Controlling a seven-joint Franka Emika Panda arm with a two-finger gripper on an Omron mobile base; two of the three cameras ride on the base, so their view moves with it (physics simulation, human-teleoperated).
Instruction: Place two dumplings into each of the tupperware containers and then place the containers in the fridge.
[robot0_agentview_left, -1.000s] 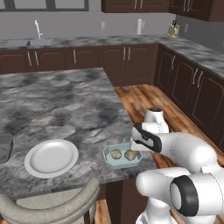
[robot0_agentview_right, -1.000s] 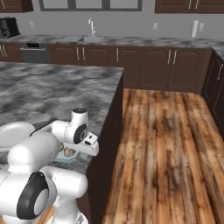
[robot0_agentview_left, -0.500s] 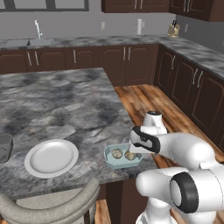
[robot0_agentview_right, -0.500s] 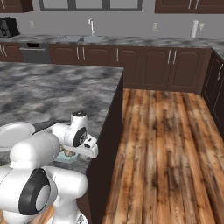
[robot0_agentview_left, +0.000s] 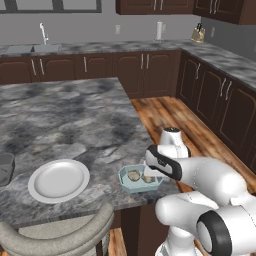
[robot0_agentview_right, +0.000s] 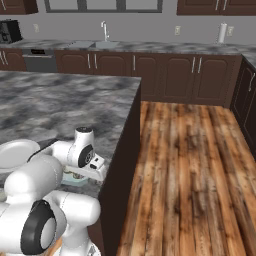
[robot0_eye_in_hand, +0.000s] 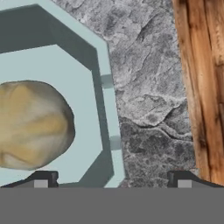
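The pale blue-teal tupperware container (robot0_agentview_left: 126, 182) sits near the island counter's front right corner with two tan dumplings (robot0_agentview_left: 133, 175) inside. In the hand view one dumpling (robot0_eye_in_hand: 33, 124) lies in the container (robot0_eye_in_hand: 65, 57), left of its rim. My gripper (robot0_eye_in_hand: 112, 180) is open and low over that right rim, one fingertip (robot0_eye_in_hand: 41, 179) inside the container and the other over the counter; it grips nothing. In the left base view the gripper (robot0_agentview_left: 154, 174) hangs at the container's right end. The dark grey container (robot0_agentview_left: 4, 169) is cut off at the left edge. The fridge is out of view.
A round white plate (robot0_agentview_left: 59, 180) lies left of the teal container. A grey chair back (robot0_agentview_left: 55, 235) curves below the counter's front edge. The counter's right edge (robot0_eye_in_hand: 175, 87) drops to wood floor (robot0_agentview_right: 190, 165). Dark cabinets and a sink (robot0_agentview_left: 30, 49) line the back wall.
The hand has sunk a little toward the right end of the teal container. The jaws stay wide, and the container has not moved, but the dumplings have shifted slightly inside it.
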